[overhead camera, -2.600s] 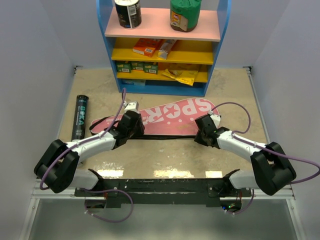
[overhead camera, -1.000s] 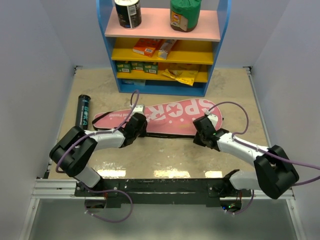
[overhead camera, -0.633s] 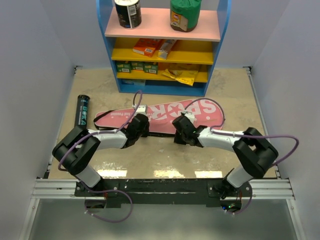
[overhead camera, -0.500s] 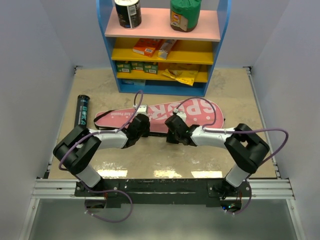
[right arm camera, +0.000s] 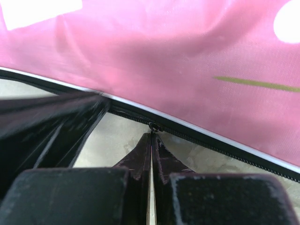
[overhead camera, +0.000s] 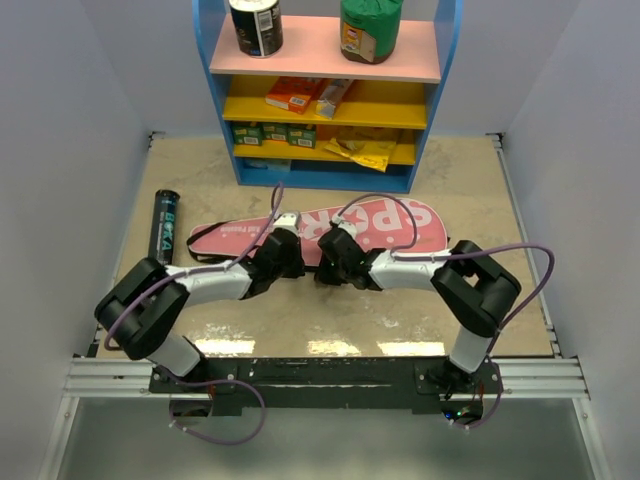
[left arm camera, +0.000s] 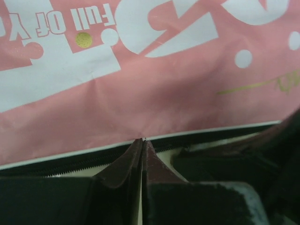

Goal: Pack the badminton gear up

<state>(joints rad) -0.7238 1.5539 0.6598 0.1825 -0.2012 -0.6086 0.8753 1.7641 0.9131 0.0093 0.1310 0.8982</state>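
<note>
1. The pink bag [overhead camera: 400,228] lies on the counter [overhead camera: 470,180] across the middle of the top view, with its long axis left to right. No rackets or shuttlecocks are visible.
2. The black tube [overhead camera: 165,226] lies apart, at the left.
3. The left tool [left arm camera: 142,143] is closed tight at the bag's lower edge. I cannot tell if it pinches fabric.
4. The right tool [right arm camera: 152,133], just beside it, is closed on the zipper pull [right arm camera: 152,126].

Badminton kit up close: the pink bag [overhead camera: 385,228] is smooth cloth with a soft sheen, its white lettering [left arm camera: 56,75] printed flat, its black zip [left arm camera: 61,163] finely toothed. The table [overhead camera: 460,170] looks like mottled beige stone, glossy at the near edge. The black tube [overhead camera: 166,228] shines like plastic.
</note>
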